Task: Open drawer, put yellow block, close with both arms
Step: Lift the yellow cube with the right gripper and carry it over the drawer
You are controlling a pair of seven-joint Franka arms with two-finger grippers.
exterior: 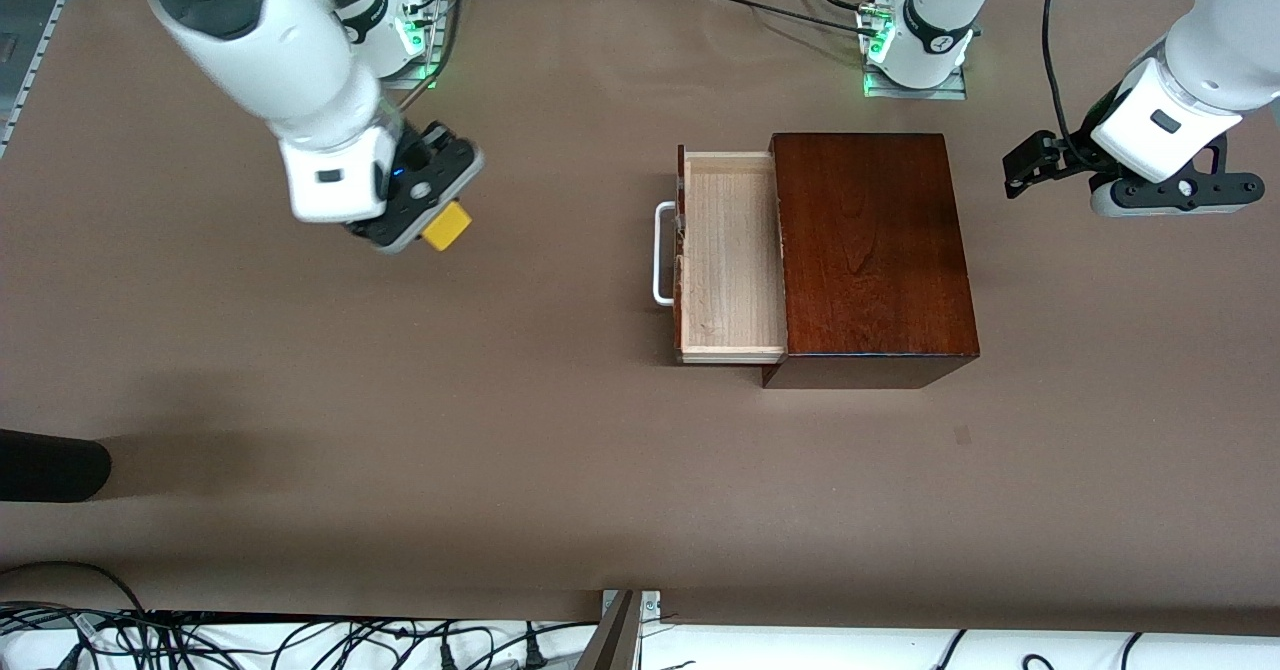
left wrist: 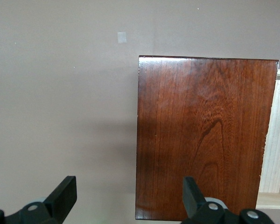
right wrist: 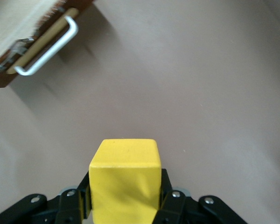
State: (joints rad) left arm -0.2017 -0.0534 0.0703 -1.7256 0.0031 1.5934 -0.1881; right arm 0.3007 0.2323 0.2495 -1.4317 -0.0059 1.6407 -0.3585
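The mahogany box [exterior: 872, 250] stands mid-table with its drawer [exterior: 728, 250] pulled out toward the right arm's end, pale tray empty, white handle [exterior: 661, 253] at its front. My right gripper [exterior: 432, 212] is shut on the yellow block [exterior: 447, 225] and holds it above the bare table, well short of the drawer. In the right wrist view the block [right wrist: 125, 179] sits between the fingers, with the handle [right wrist: 50, 49] ahead. My left gripper [exterior: 1022, 168] is open and empty, in the air beside the box at the left arm's end; its wrist view shows the box top [left wrist: 203, 135].
A dark rounded object [exterior: 50, 465] pokes in at the table's edge at the right arm's end, nearer the front camera. Cables [exterior: 200, 640] lie along the front edge. Brown table [exterior: 500, 430] spreads around the box.
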